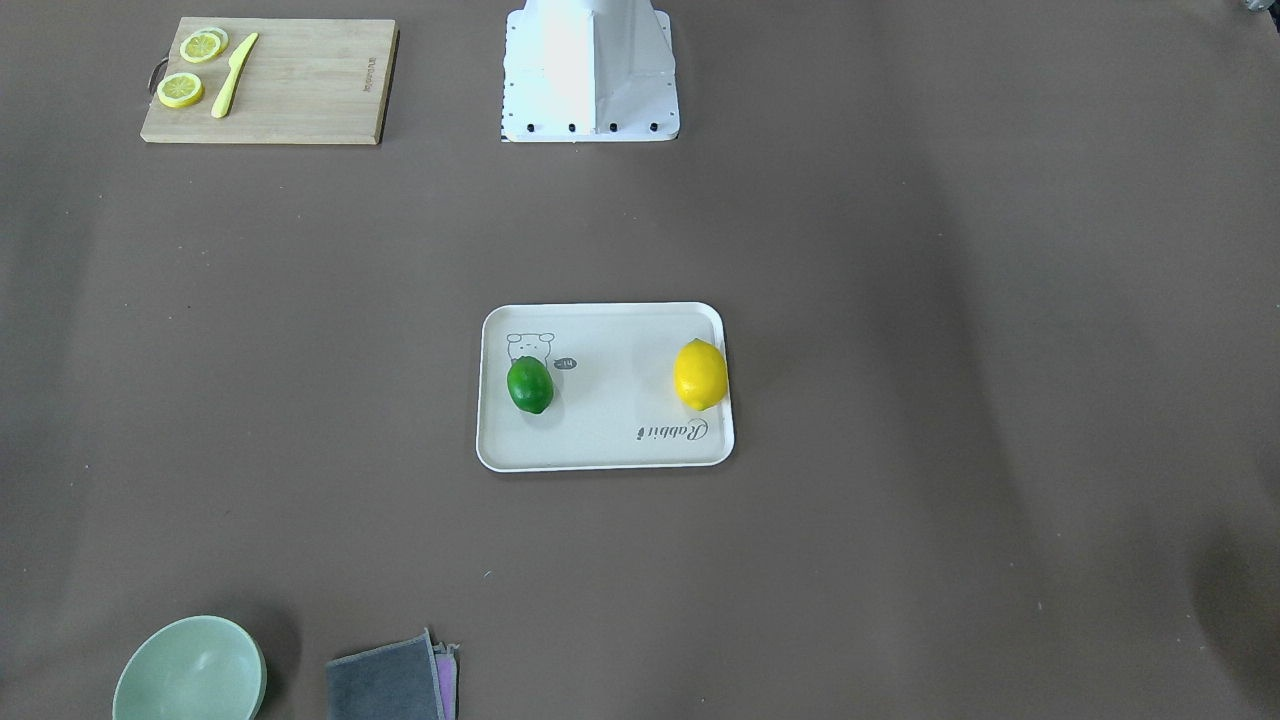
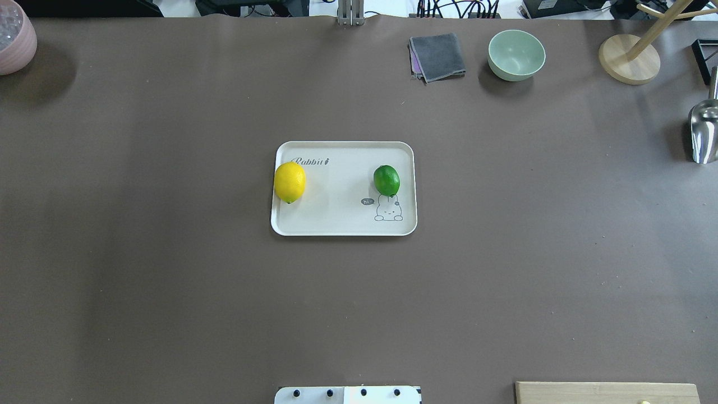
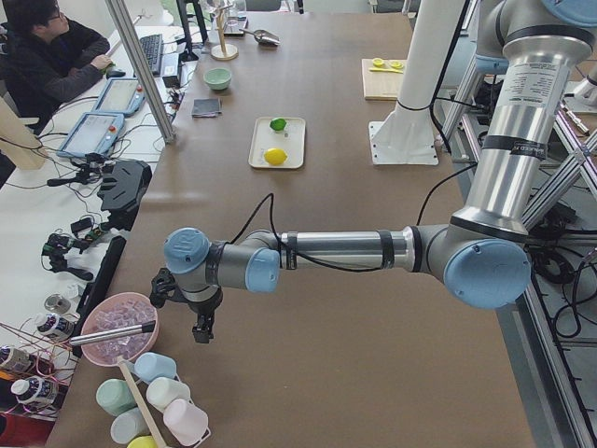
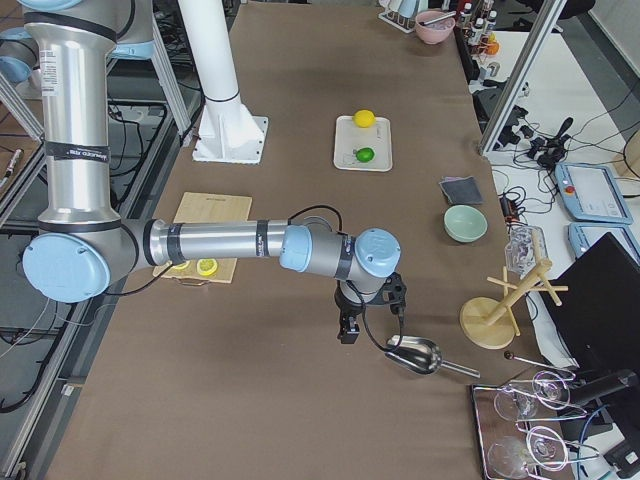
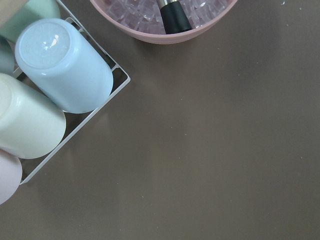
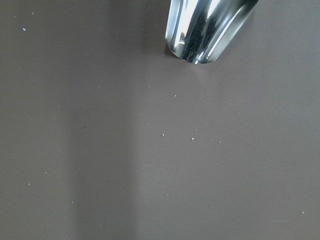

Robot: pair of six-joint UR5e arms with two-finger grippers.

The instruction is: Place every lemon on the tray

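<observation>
The cream-white tray (image 2: 343, 224) lies at the table's middle. The yellow lemon (image 2: 289, 181) sits on its left end against the rim, and the green lemon (image 2: 386, 179) sits on its right part by the bear drawing. Both also show in the front-facing view: the yellow lemon (image 1: 700, 374), the green lemon (image 1: 530, 385), the tray (image 1: 605, 455). My left gripper (image 3: 201, 327) hangs far off at the table's left end near a pink bowl. My right gripper (image 4: 345, 330) hangs at the right end beside a metal scoop. I cannot tell whether either is open or shut.
A bamboo cutting board (image 1: 300, 85) with lemon slices and a yellow knife lies near the robot base (image 1: 588, 75). A green bowl (image 2: 516, 54) and a grey cloth (image 2: 437, 56) sit at the far edge. A metal scoop (image 2: 704, 132), a wooden stand (image 2: 628, 59) and a pink bowl (image 2: 14, 36) stand at the ends.
</observation>
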